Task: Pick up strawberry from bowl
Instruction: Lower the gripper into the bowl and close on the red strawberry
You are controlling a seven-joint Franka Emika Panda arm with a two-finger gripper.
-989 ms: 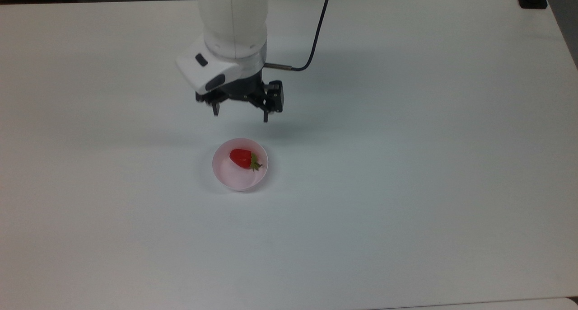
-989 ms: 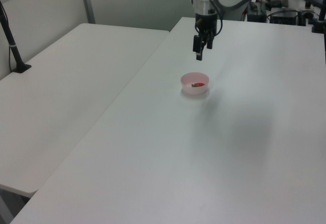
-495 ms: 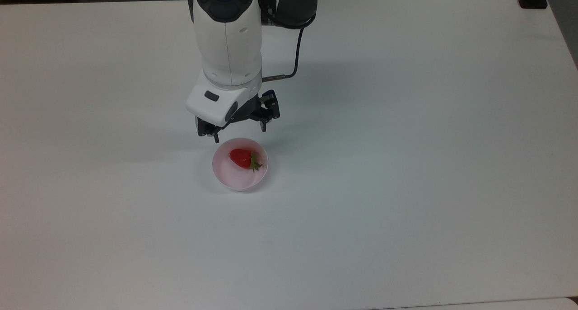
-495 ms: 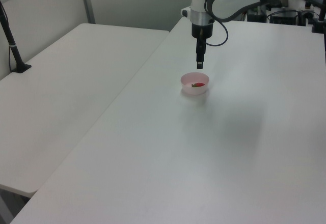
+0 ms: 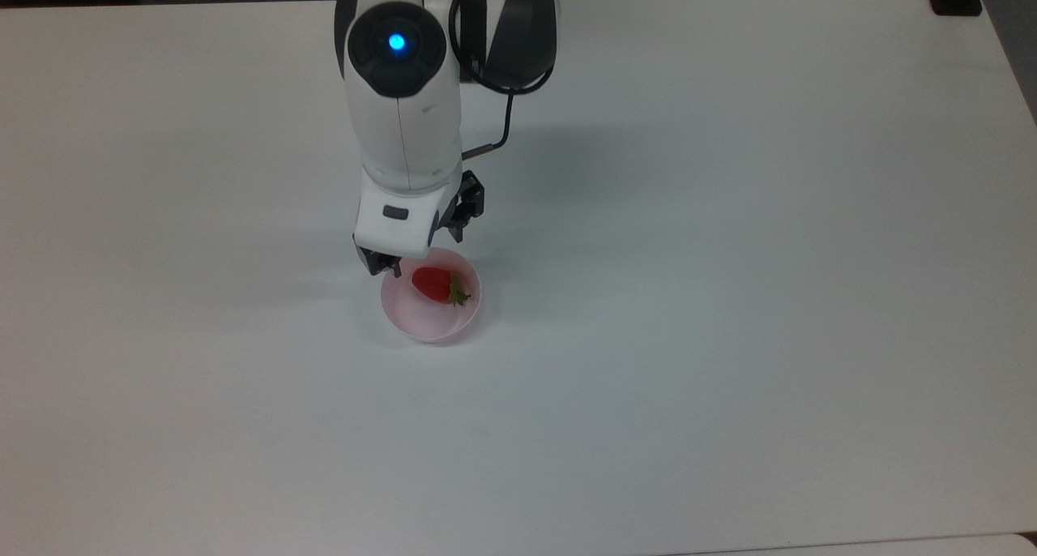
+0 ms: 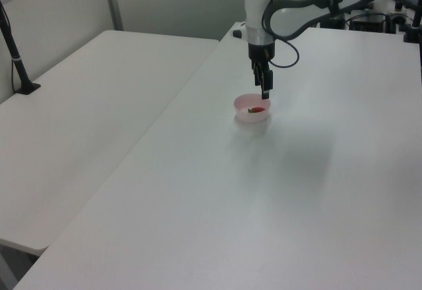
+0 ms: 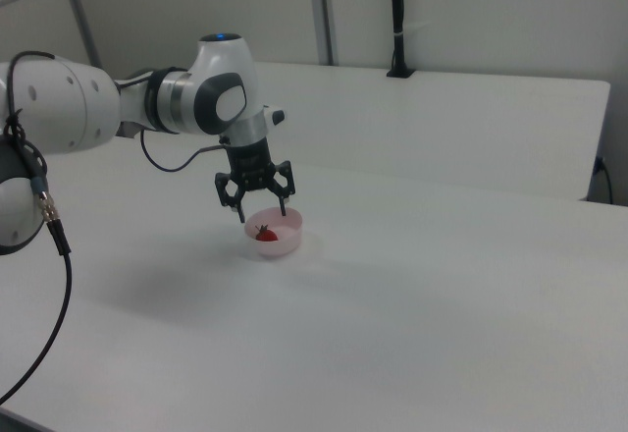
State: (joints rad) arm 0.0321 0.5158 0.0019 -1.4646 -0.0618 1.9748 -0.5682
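Gripper [image 7: 262,214] of mine hangs just above the bowl [image 7: 276,245], fingers spread apart and pointing down, with nothing held between them. From the right view one fingertip [image 7: 242,217] sits beyond the bowl's rim on the right view's left, and the other comes down near the rim on the far side. From the top view my gripper [image 5: 419,250] is partly covered by my own white wrist, and it overlaps the bowl's [image 5: 421,325] upper edge.

Below my gripper, and a little toward the top view's bottom, the strawberry [image 5: 433,284] lies on its side inside the bowl, untouched. Its green cap points toward the top view's lower right, its red tip toward the top view's left. In the left view the strawberry [image 6: 256,110] shows as a small red patch under my gripper [image 6: 264,91], low in the bowl [image 6: 243,115].

Around my gripper the white tabletop [image 5: 729,297] stretches out on every side. A black cable [image 5: 496,139] loops from my wrist, behind my gripper in the top view. Farther off in the right view a black post [image 7: 396,20] stands on a second white table [image 7: 471,108].

Red and glossy, the strawberry is much narrower than the pale pink, thin-walled bowl.
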